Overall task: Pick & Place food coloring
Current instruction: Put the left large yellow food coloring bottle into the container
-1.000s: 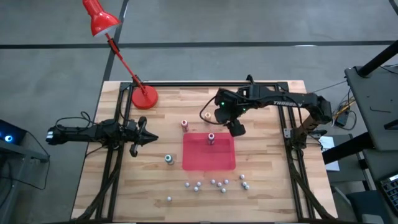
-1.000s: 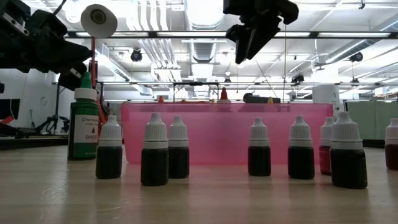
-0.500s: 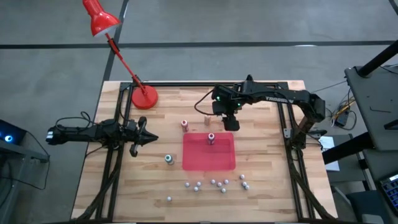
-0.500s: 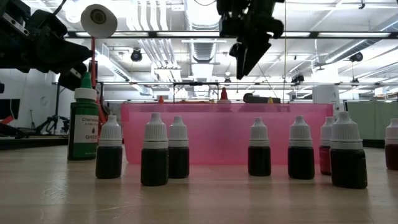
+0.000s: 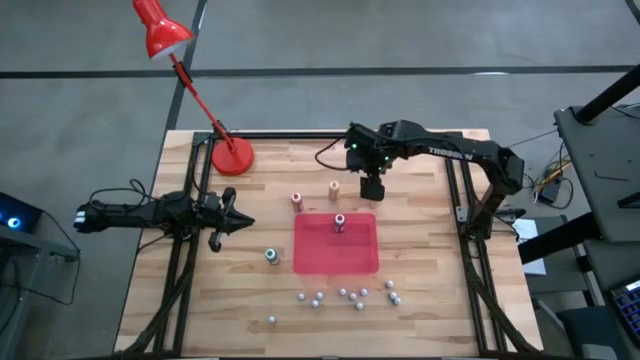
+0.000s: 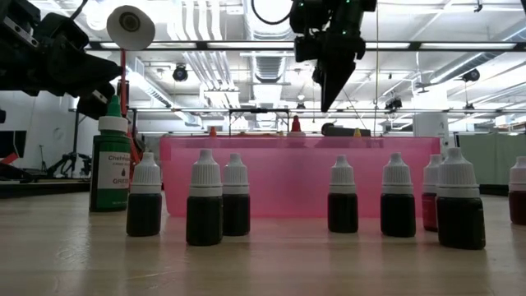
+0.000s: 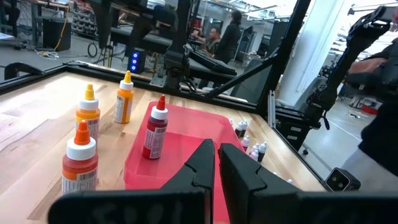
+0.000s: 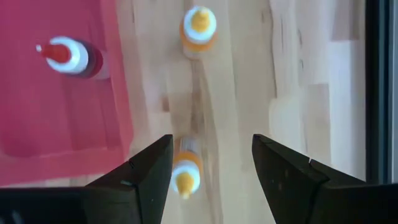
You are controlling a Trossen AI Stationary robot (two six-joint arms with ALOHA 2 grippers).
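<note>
Four food coloring bottles show in the high view: an orange-red one (image 5: 297,200), an orange one (image 5: 334,186), a red one (image 5: 340,221) standing on the red mat (image 5: 336,255), and a green one (image 5: 271,256). My right gripper (image 5: 372,190) hangs open above the far side of the table, fingers pointing down. In its wrist view a yellow-orange bottle (image 8: 185,173) stands far below, between the fingers (image 8: 149,171). The high view hides that bottle under the gripper. My left gripper (image 5: 243,222) waits shut, level, left of the mat.
Several small white-capped dropper bottles (image 5: 345,295) stand in a loose row near the table's front edge, close up in the low view (image 6: 205,210). A red desk lamp (image 5: 232,155) stands at the far left corner. Black frame rails (image 5: 462,200) run along the table's sides.
My right gripper has moved from over the mat's far right corner toward the table's far edge and has turned about, so that its fingers now point straight down. The bottles have kept their places.
</note>
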